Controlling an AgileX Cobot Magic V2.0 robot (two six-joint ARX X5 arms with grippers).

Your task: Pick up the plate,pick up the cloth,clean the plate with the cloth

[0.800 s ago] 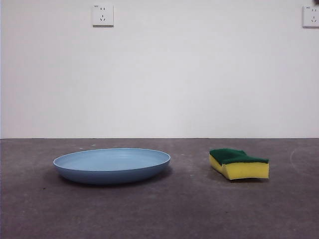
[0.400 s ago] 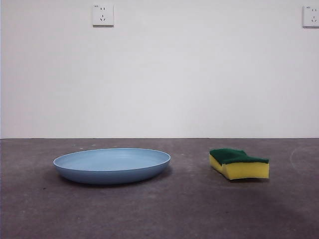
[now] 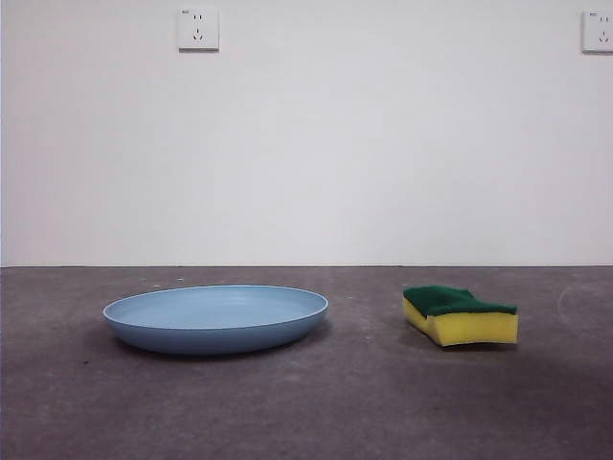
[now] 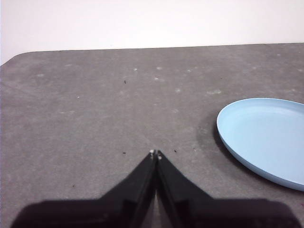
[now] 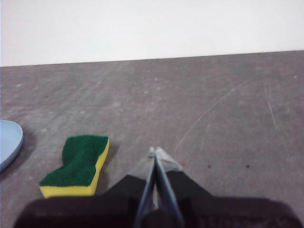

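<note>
Only the right end effector has moved; both end effectors, left (image 4: pixel 155 154) and right (image 5: pixel 156 152), hover pressed together. Plate (image 3: pixel 215 318) rim sits low, so a grasp may slip; sponge (image 3: pixel 460 314) untouched.

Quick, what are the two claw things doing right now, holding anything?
Left tool: closed, holding nothing, above bare table beside the plate.
Right tool: closed, holding nothing, near the sponge.

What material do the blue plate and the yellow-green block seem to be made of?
The plate looks like plastic: an even light-blue colour, a smooth matte surface without shine, and a thin low rim. The sponge appears to be soft yellow foam with a dark green scouring layer on top, rough and fibrous in the right wrist view; its sides are wavy.
</note>
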